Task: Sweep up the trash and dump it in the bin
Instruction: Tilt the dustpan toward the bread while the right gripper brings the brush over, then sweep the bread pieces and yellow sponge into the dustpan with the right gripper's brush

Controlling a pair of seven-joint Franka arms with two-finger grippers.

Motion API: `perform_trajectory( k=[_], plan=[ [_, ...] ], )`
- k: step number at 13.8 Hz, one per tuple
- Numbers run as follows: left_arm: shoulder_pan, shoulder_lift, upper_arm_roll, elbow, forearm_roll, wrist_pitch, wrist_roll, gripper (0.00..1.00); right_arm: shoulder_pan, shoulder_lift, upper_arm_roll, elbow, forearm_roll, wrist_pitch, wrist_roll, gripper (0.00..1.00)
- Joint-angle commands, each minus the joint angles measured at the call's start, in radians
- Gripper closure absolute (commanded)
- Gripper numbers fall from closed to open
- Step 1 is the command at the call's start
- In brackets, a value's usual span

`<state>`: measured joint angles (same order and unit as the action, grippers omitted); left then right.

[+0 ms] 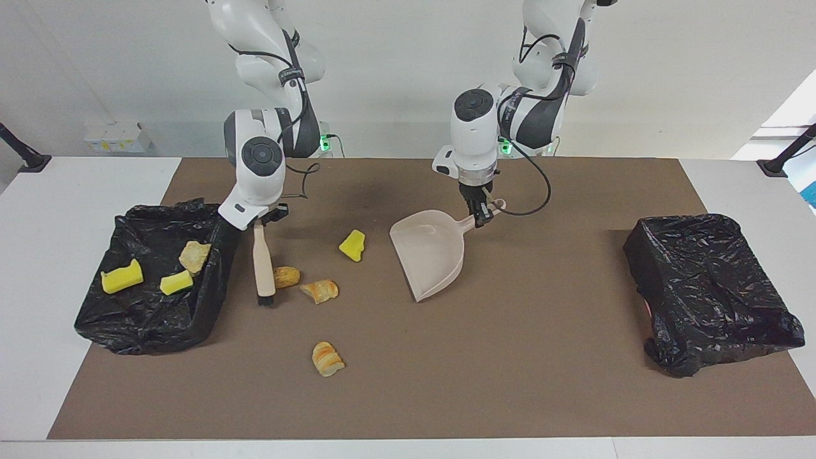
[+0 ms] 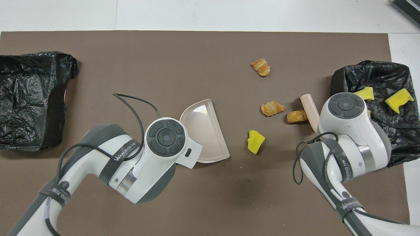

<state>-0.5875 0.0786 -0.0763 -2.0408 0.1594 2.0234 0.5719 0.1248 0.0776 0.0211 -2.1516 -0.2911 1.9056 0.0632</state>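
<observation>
My right gripper (image 1: 258,222) is shut on the top of the beige hand brush (image 1: 262,261). The brush hangs upright with its black bristles on the mat, against a brown bread scrap (image 1: 287,276) and just beside the black-lined bin (image 1: 146,325). Of the loose trash, a striped bread piece (image 1: 320,290), a yellow sponge chunk (image 1: 352,245) and another bread piece (image 1: 327,358) lie nearby. My left gripper (image 1: 482,217) is shut on the handle of the beige dustpan (image 1: 427,255). The pan is tilted, with its mouth turned toward the scraps. Three scraps lie in the bin.
A second black-lined bin (image 1: 707,287) stands at the left arm's end of the brown mat (image 1: 548,382). In the overhead view both wrists cover their fingers, and the brush handle (image 2: 309,108) sticks out beside the bin (image 2: 377,150).
</observation>
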Motion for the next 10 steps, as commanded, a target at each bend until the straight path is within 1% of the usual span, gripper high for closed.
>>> perform_trajectory(
  k=[1,2,5,8,10],
  plan=[
    [-0.057,-0.048,0.012,-0.093,0.008,0.015,-0.082,1.00,0.018,0.013,0.005,-0.002,0.103,0.024,-0.016,1.00],
    [-0.057,-0.051,0.012,-0.110,0.006,0.024,-0.086,1.00,0.041,0.016,0.003,-0.002,0.140,0.032,0.001,1.00],
    [-0.060,-0.057,0.012,-0.119,0.002,0.021,-0.076,1.00,0.093,0.033,0.005,0.001,0.203,0.047,0.073,1.00],
    [-0.061,-0.069,0.012,-0.134,0.000,0.012,-0.076,1.00,0.163,0.045,0.005,0.002,0.250,0.066,0.142,1.00],
    [-0.060,-0.069,0.012,-0.134,0.000,0.009,-0.076,1.00,0.214,0.041,0.005,0.001,0.315,0.073,0.148,1.00]
  ],
)
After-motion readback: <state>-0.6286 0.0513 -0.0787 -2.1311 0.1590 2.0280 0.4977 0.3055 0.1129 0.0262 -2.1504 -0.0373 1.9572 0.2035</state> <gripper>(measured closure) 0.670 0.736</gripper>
